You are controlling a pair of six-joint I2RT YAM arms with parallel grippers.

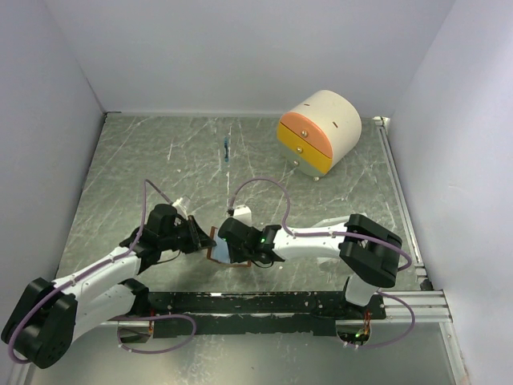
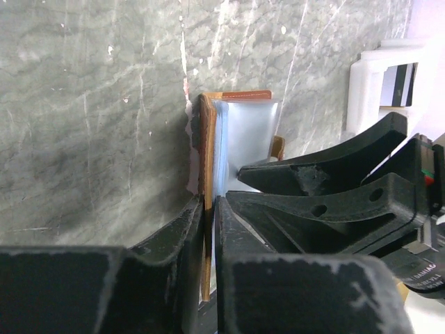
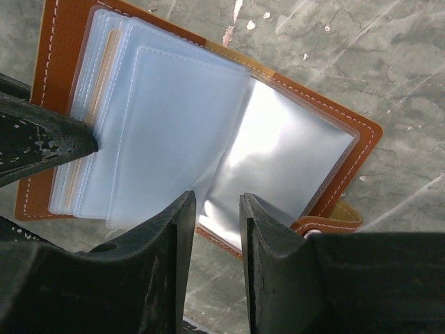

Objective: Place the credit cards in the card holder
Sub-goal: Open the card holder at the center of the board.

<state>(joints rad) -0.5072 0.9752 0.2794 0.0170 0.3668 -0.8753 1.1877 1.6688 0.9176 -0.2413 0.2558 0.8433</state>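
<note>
The card holder (image 3: 292,153) is a brown leather wallet lying open on the table, its pale blue-grey clear pockets fanned out. It also shows in the top view (image 1: 217,251) and the left wrist view (image 2: 240,139). My left gripper (image 2: 208,216) is shut on the edge of its brown cover, at the wallet's left in the top view (image 1: 199,237). My right gripper (image 3: 217,209) hovers over the wallet's near edge with its jaws a little apart; it also shows in the top view (image 1: 228,244). No loose credit card shows clearly.
A white part of my right arm shows just behind the wallet, also seen in the left wrist view (image 2: 372,76). A cream-and-orange drawer box (image 1: 321,132) sits at the back right. A thin blue object (image 1: 228,151) lies at the back. Walls enclose the table.
</note>
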